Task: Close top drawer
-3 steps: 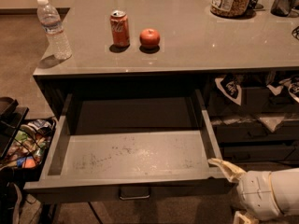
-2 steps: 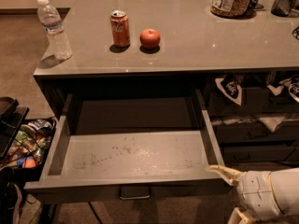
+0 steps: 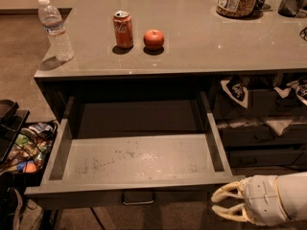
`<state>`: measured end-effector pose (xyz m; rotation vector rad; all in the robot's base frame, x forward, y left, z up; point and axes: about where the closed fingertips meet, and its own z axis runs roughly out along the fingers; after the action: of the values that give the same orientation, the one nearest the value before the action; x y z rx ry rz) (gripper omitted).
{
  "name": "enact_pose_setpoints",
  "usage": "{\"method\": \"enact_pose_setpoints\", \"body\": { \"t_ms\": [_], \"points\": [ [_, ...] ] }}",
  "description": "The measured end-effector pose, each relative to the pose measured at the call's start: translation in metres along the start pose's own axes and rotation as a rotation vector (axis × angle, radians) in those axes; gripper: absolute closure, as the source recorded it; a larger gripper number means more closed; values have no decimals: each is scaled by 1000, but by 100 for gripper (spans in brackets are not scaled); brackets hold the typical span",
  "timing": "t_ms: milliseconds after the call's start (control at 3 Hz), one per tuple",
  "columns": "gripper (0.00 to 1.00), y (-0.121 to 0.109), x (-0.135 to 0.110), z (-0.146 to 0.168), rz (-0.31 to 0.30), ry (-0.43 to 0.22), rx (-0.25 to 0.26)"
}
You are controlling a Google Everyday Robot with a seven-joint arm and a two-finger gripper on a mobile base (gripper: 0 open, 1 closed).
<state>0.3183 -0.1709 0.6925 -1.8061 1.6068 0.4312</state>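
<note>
The gripper point(image 3: 215, 202) is sitting about as high as a second ago, now below the drawer front's right corner. The grey counter point(image 3: 216, 47) is carrying a water bottle point(image 3: 55, 30), can point(image 3: 123, 29) and apple point(image 3: 153, 39). Beneath it, the top drawer point(image 3: 139, 159) is standing pulled out, with a cluttered bin point(image 3: 29, 147) beside its left wall. The fingers point(image 3: 228, 191) are partly closed and empty, pointing at the front's right end.

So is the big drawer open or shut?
Open: the top drawer is pulled far out, its scuffed floor showing. The pincer hangs by its front corner.
</note>
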Motion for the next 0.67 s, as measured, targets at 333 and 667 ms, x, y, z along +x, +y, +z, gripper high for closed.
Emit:
{"method": "enact_pose_setpoints", "body": {
  "t_ms": [333,667],
  "points": [
    [89,-1,4,1,3,21,21],
    [100,-8,14,11,20,63,52]
  ]
}}
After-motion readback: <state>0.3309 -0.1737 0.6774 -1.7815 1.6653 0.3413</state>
